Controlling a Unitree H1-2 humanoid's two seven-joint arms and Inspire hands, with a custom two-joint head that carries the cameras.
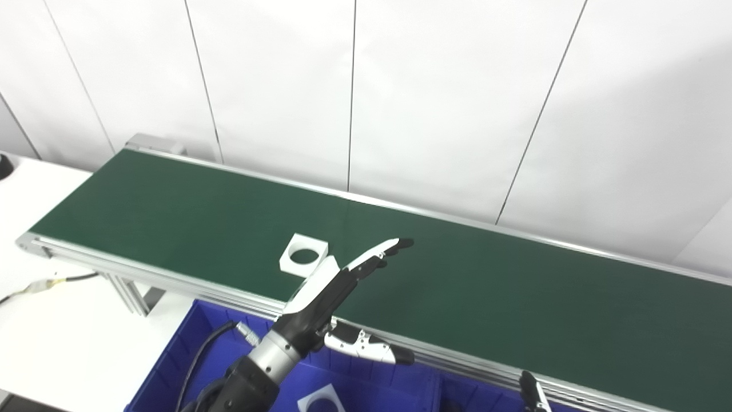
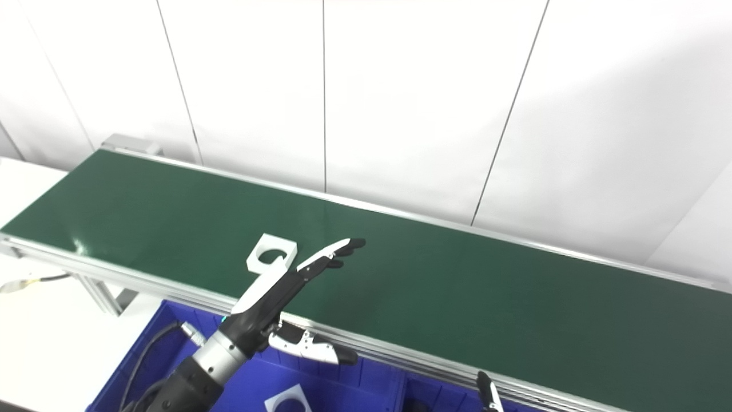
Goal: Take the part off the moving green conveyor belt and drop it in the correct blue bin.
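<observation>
Left eye view: green conveyor belt (image 1: 457, 274) runs diagonally, upper left to lower right; matte dark green surface, flat, w/ ribbed aluminium side rails. White part (image 1: 303, 254) lies flat on belt near its near edge: square plate, smooth plastic look, round hole through centre. Left robot hand (image 1: 334, 286) reaches over belt just right of the part, fingers (image 1: 382, 254) straight and extended, black tips, white back shell; thumb (image 1: 366, 347) splayed out low to the right over the near rail. Spread wide, holding nothing; its white back shell overlaps the part's lower right corner in the picture, contact cannot be told. Metallic cylindrical wrist, black cable alongside. Blue bin (image 1: 171, 355) sits below near rail: glossy moulded plastic, ribbed inner wall; second white square piece (image 1: 321, 400) w/ round hole lies inside at bottom edge. Right robot hand (image 1: 533, 393): only a black fingertip shows at bottom edge, state cannot be told. White table (image 1: 63, 320) at left carries conveyor legs and a cable. White panelled wall (image 1: 457, 97) behind, thin dark seams.

Right eye view: same layout, shifted left. Part (image 2: 271, 253) on belt (image 2: 457, 286), left robot hand (image 2: 286, 283) just right of it, fingers straight, thumb out. Blue bin (image 2: 137, 360) below, w/ divider ribs along the rail side. Right robot hand (image 2: 486, 395) again only a dark tip.
</observation>
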